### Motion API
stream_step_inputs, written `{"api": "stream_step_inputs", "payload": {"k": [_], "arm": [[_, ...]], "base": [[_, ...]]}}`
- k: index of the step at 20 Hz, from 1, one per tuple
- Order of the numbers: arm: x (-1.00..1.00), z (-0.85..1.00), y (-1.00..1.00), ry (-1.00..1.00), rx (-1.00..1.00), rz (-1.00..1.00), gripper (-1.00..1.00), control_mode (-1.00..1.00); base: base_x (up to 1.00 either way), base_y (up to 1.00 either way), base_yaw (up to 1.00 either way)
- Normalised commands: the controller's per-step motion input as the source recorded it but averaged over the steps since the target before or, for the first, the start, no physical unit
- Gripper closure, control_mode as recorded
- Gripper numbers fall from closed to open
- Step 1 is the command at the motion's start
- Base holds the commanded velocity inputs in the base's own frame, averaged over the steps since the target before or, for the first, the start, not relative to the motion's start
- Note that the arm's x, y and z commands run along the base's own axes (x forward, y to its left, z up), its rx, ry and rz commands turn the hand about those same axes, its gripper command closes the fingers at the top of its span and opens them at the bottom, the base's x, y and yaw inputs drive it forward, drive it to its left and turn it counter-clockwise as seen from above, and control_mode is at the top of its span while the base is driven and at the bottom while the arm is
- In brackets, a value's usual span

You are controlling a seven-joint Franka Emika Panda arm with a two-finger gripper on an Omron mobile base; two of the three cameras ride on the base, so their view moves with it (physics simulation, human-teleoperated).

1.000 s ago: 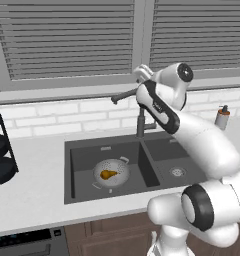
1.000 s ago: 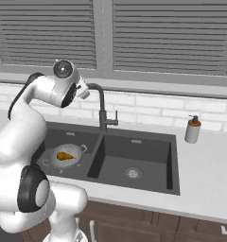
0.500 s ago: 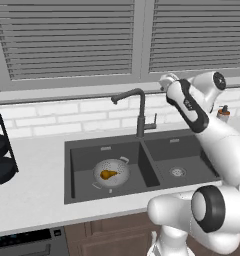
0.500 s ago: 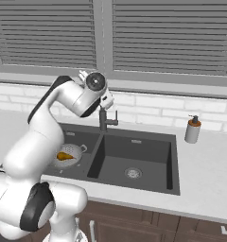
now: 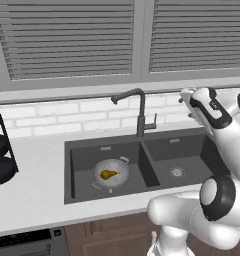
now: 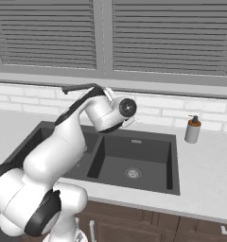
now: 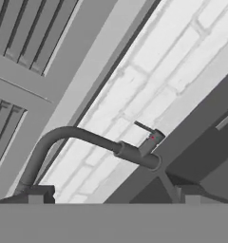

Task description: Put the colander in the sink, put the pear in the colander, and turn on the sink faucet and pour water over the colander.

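The pale perforated colander (image 5: 112,173) sits in the left basin of the dark double sink (image 5: 83,153), and the golden-brown pear (image 5: 108,174) lies inside it. The tall dark sink faucet (image 5: 140,113) stands behind the divider, its spout reaching left over the left basin and its side lever (image 5: 153,123) on the right. My gripper (image 5: 188,104) hangs open and empty above the right basin, to the right of the faucet and apart from it. In the hand view the faucet (image 7: 135,156) and its lever (image 7: 144,128) lie ahead of the open gripper (image 7: 113,197).
A soap dispenser bottle (image 6: 193,130) stands on the counter right of the sink (image 6: 148,156). A black tiered rack (image 5: 1,150) sits at the far left. White brick wall and window blinds rise behind the faucet. My arm covers the left basin in the right base view.
My arm has swung right, from beside the faucet to a spot above the right basin. The jaws have stayed open. Colander, pear and faucet spout have not moved.
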Motion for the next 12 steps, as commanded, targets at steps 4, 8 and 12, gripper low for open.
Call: {"api": "stream_step_inputs", "payload": {"k": [4,8,12], "arm": [[-0.01,-0.21,-0.15,-0.02,-0.13,0.16,-1.00,-1.00],[0.09,-0.02,-0.06,0.00,-0.30,0.20,-1.00,-1.00],[0.10,-0.40,0.00,-0.01,-0.41,0.23,-1.00,-1.00]], "base": [[0.00,0.00,0.00],[0.00,0.00,0.00],[0.00,0.00,0.00]]}}
